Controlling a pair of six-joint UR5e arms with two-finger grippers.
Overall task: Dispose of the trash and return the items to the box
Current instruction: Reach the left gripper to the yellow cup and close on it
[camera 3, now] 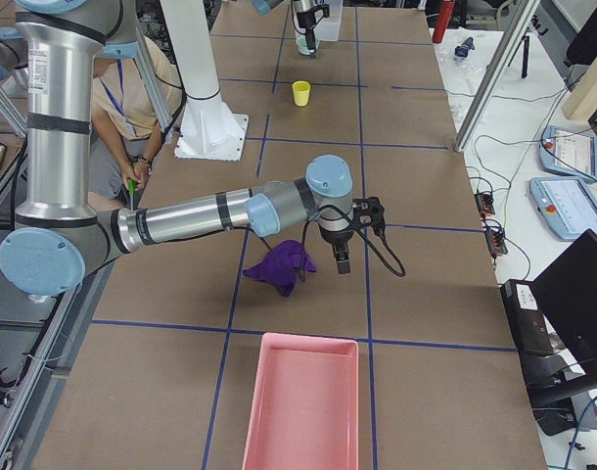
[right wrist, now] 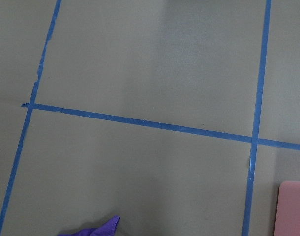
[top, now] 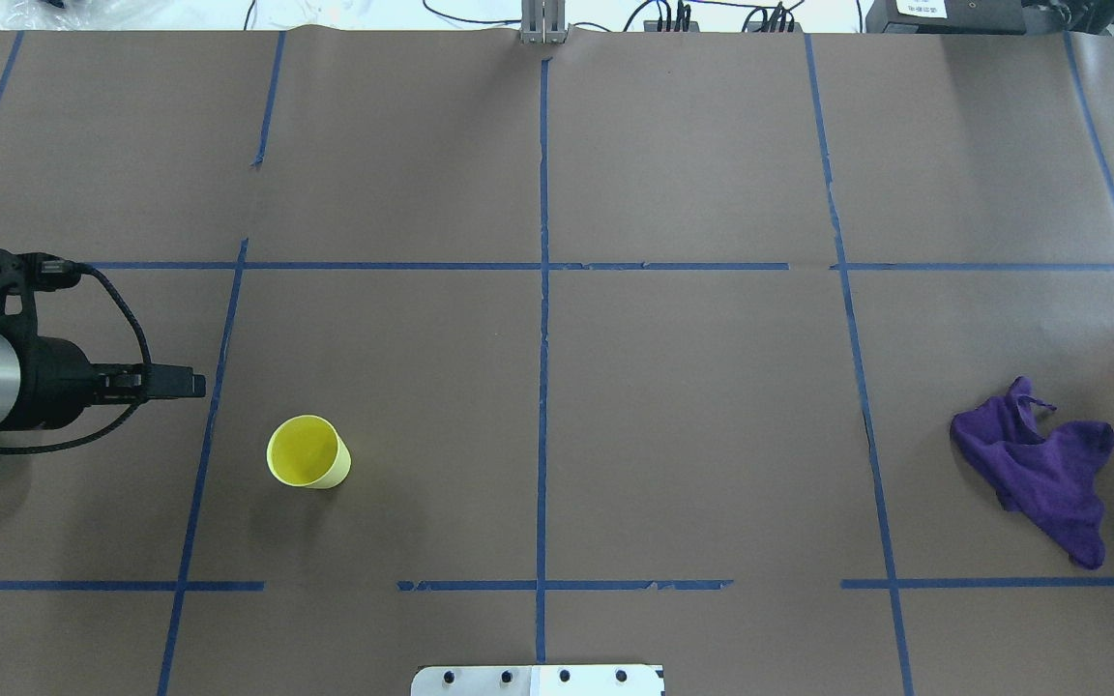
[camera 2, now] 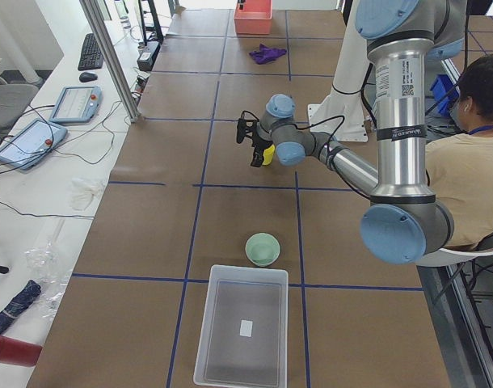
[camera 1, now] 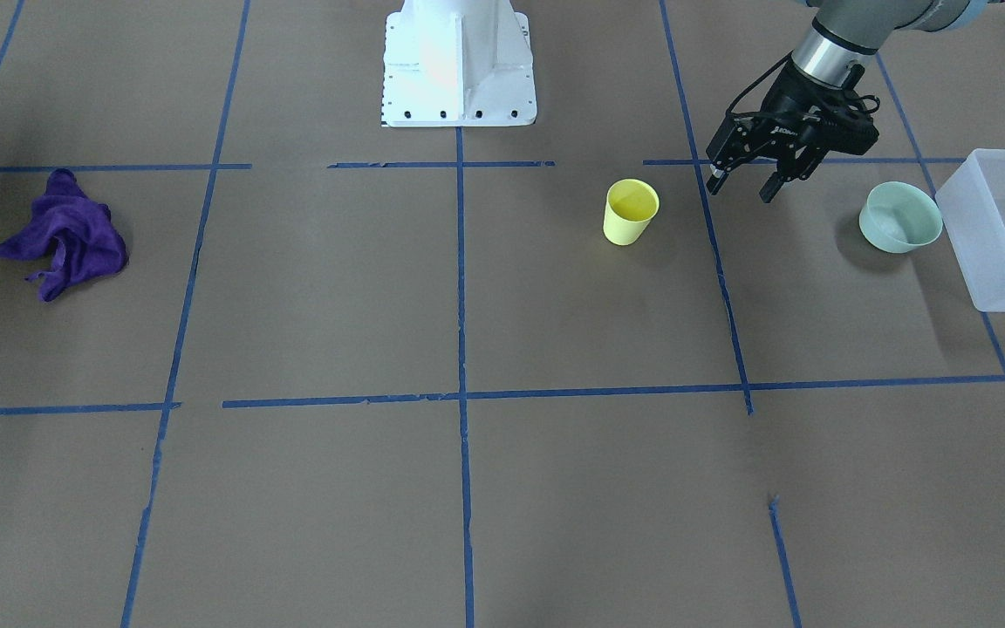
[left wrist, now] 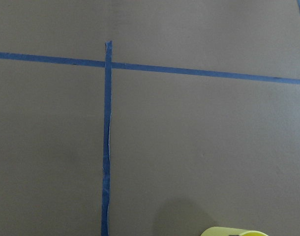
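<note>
Exterior front-facing view: we see the left gripper with fingers apart and empty, the small bright yellow plastic cup near them, which a low sweep could topple.

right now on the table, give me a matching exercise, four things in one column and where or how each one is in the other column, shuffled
Column one:
1. yellow cup
2. green bowl
3. purple rag
4. left end effector

Column two:
A. crumpled, near the pink tray
B. open, above the table between cup and bowl
C. upright, standing by itself
D. right beside the translucent box

Pairs: 1-C, 2-D, 3-A, 4-B
</note>
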